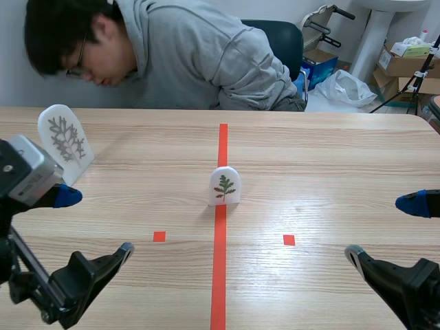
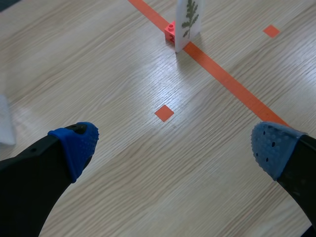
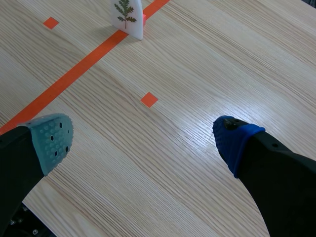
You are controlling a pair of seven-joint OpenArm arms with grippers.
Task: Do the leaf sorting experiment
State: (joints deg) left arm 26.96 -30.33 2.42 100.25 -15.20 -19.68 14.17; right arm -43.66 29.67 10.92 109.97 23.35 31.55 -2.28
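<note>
A small white arched card with a green leaf [image 1: 225, 185] [image 3: 129, 17] stands upright on the red tape line at the table's middle; it also shows ahead of each gripper [image 2: 188, 19], propped by a red brick [image 2: 170, 31]. A larger white card with a grey branching leaf [image 1: 64, 139] stands at the far left. My left gripper [image 1: 96, 223] is open low at the left, holding nothing [image 2: 175, 145]. My right gripper [image 1: 385, 230] is open low at the right, also holding nothing [image 3: 143, 140].
A person in a grey hoodie [image 1: 199, 58] leans over the far table edge. Cardboard boxes [image 1: 405, 65] and a chair [image 1: 282, 41] stand behind the table. Bare wooden table [image 1: 330, 172] lies between the grippers and the small card.
</note>
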